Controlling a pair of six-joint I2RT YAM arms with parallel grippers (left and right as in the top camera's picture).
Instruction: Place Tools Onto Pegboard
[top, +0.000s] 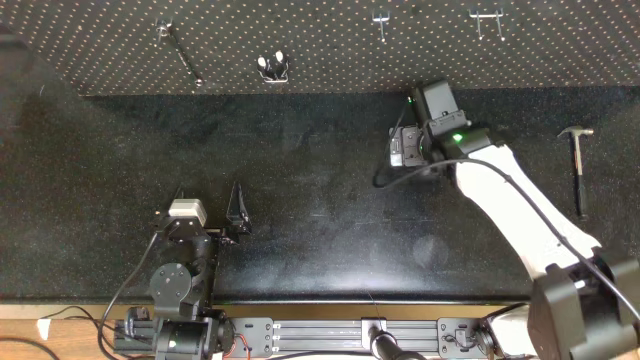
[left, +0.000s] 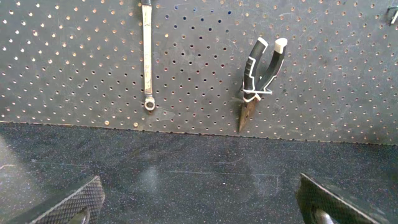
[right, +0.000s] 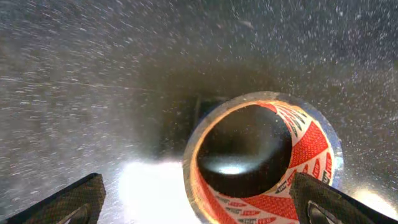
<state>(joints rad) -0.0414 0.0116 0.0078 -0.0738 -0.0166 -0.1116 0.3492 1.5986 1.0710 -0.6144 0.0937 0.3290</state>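
A roll of tape (right: 261, 155) with red and white print lies flat on the dark mat. My right gripper (right: 199, 211) hangs open above it, its fingers spread wide, the right one over the roll's right side. In the top view the right gripper (top: 432, 112) is near the foot of the pegboard (top: 330, 45). A wrench (top: 183, 50) and a pair of pliers (top: 273, 67) hang on the board. A hammer (top: 578, 170) lies on the mat at the far right. My left gripper (top: 238, 208) rests open at the near left, facing the wrench (left: 147, 56) and pliers (left: 258, 74).
Two bare hooks (top: 380, 20) (top: 487, 20) stick out of the pegboard's upper right. Open mat stretches between the two arms and along the front edge.
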